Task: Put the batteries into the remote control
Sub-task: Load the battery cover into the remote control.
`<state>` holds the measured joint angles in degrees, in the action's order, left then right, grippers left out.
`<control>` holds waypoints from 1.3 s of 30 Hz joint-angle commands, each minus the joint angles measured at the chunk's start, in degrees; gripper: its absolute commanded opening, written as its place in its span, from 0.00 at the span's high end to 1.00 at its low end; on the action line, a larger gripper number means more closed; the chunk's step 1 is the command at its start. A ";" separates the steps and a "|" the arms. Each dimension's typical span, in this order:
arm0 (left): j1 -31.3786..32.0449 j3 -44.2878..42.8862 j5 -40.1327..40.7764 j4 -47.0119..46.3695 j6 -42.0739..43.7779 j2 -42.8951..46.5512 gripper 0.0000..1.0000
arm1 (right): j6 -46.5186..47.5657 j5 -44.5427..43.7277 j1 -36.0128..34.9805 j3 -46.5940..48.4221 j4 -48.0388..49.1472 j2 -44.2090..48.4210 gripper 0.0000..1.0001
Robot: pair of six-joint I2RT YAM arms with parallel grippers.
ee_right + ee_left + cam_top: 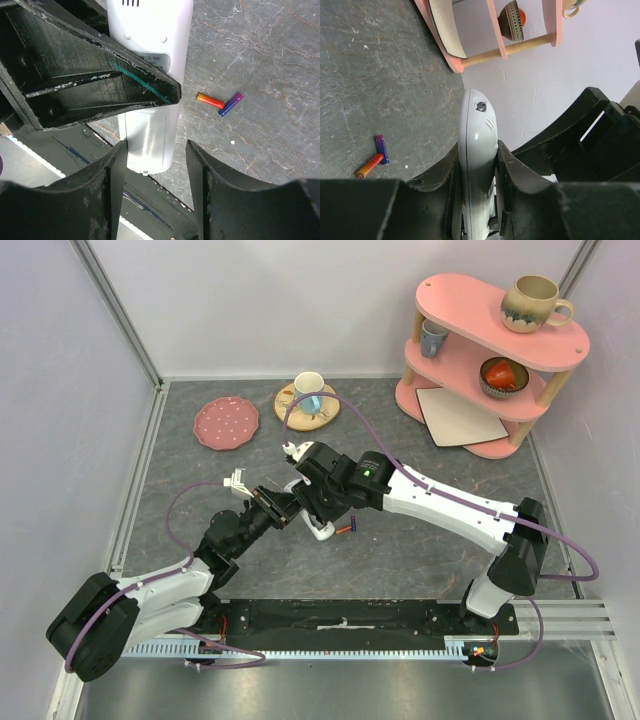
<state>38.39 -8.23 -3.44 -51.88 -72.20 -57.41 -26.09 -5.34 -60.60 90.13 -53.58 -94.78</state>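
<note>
Left pincer [478, 150] clamped on remote control [477, 122]. Right pincer [157, 146] jaws apart, straddling remote's lower end. Two batteries [209, 100] on desk [265, 50] just beside, ends touching. Pink shelf [455, 298]: mug [533, 303] on top, bowl [485, 378] holding red object [506, 371] on middle tier.

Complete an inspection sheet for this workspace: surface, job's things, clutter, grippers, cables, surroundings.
Surface: dark marbled table.
Job's things: white remote control in a grip; orange-red battery and purple-blue battery lying on the table, touching at one end.
Clutter: pink dotted plate; cup on wooden coaster.
Grippers: left gripper shut on the remote control; right gripper open, fingers straddling its end.
Cables: purple cables loop off both arms.
Surroundings: pink shelf holding mug and bowl; pale walls.
</note>
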 commanded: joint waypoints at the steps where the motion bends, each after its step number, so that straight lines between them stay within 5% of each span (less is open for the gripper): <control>1: 0.54 -1.97 -1.83 -3.06 -1.54 -0.07 0.98 | -0.90 -2.21 0.31 1.19 2.43 1.44 0.42; 13: 0.54 -2.32 -1.74 -2.62 -0.66 -1.66 0.98 | -1.69 -3.89 0.31 1.20 6.46 7.23 0.33; 19: 0.54 -3.81 -3.32 -0.24 -0.57 -1.65 0.98 | -3.26 -3.80 1.01 -13.64 19.55 19.62 0.25; 22: 0.46 -3.73 -4.82 -1.29 -1.36 -2.09 0.98 | -4.93 1.18 2.67 -23.75 28.78 26.74 0.16; 30: -1.56 -1.79 -11.85 -7.18 -6.36 -2.97 0.98 | -8.36 15.87 9.35 -40.46 45.92 37.29 0.14; 39: -2.27 -2.40 -15.45 -8.77 -7.51 -3.06 0.98 | -14.52 30.81 15.42 -49.52 57.44 37.66 0.14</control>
<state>36.38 -9.78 -16.03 -56.27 -77.36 -60.40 -37.58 16.93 -45.82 42.46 -5.37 -57.08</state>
